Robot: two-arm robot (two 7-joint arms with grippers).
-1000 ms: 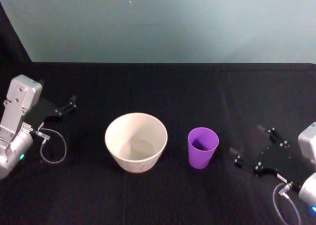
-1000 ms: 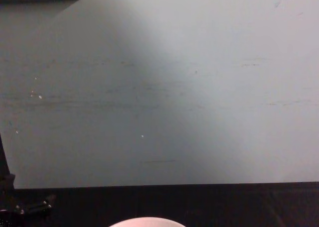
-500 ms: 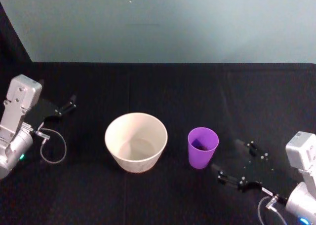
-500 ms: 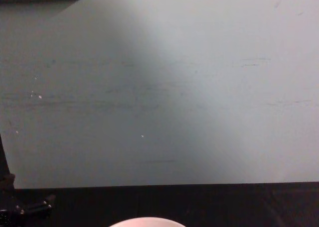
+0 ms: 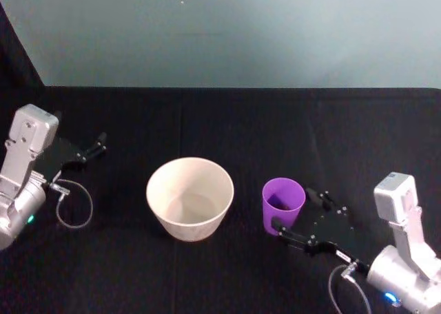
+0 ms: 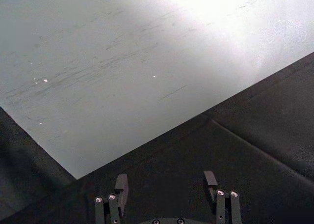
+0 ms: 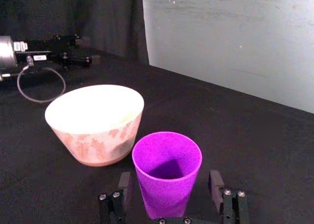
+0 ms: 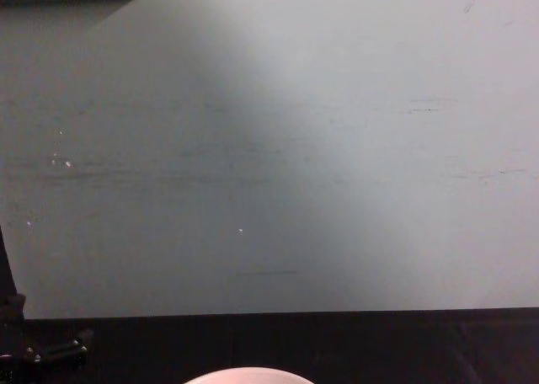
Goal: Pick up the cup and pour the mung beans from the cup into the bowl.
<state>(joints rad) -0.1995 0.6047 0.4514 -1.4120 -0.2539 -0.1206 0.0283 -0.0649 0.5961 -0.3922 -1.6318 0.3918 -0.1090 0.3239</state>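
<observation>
Cup (image 5: 284, 211) just right of bowl (image 5: 189, 230), on table (image 5: 275, 121)

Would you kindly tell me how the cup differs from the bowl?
The cup is bright purple; the bowl is cream-white. The cup is narrow, the bowl much wider. The cup stands between the open fingers of the right gripper; the bowl stands free. Both are upright and taper downward.

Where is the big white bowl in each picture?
Head view: the bowl sits mid-way across the black table, left of the purple cup.
Right wrist view: the bowl stands close beside the cup.
Chest view: its rim peeks up at the bottom edge.
Left wrist view: this camera faces the wall instead.
Shared landmark: the left hand, resting out to the bowl's left.
</observation>
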